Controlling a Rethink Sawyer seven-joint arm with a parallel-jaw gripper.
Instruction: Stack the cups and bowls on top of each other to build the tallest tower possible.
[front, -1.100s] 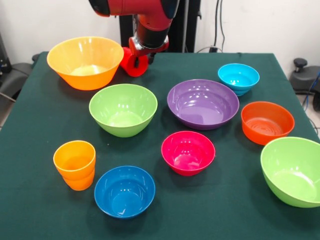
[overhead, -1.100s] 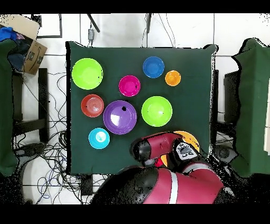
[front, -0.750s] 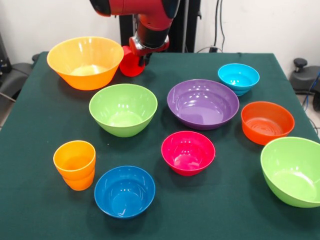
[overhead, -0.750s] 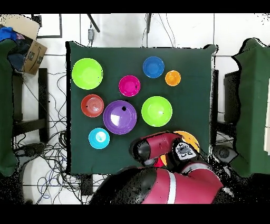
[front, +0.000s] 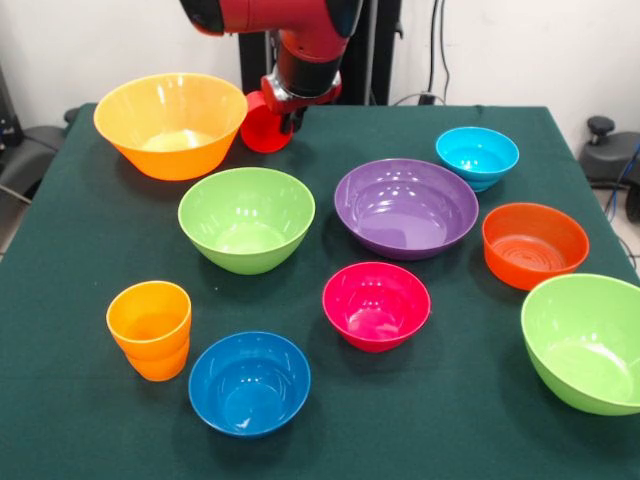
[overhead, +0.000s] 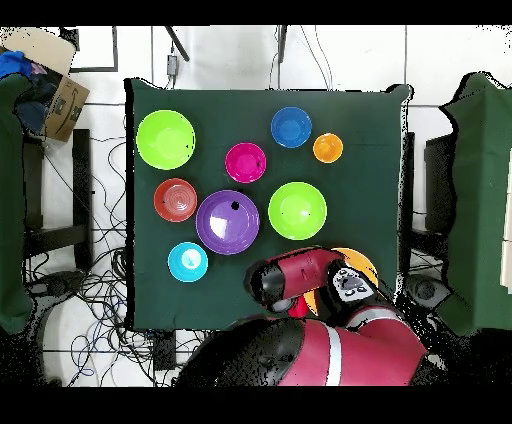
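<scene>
My gripper (front: 278, 112) is shut on the red cup (front: 262, 128) and holds it tilted at the table's far edge, right beside the large yellow-orange bowl (front: 170, 125). Stacked orange cups (front: 150, 328) stand near the front left. On the table lie a lime green bowl (front: 246, 218), a second lime green bowl (front: 585, 340), the purple bowl (front: 405, 207), pink bowl (front: 376, 305), orange bowl (front: 534, 243), dark blue bowl (front: 249, 382) and light blue bowl (front: 477, 156). No tower stands. In the overhead view the arm (overhead: 290, 280) hides the gripper and part of the yellow-orange bowl (overhead: 360, 262).
The green table (front: 90, 240) has open cloth between the bowls. A cardboard box (overhead: 55, 90) sits off the table in the overhead view. Cables and black stands surround the table.
The wrist has stayed in place with the red cup still in it. The bowls and orange cups have not moved.
</scene>
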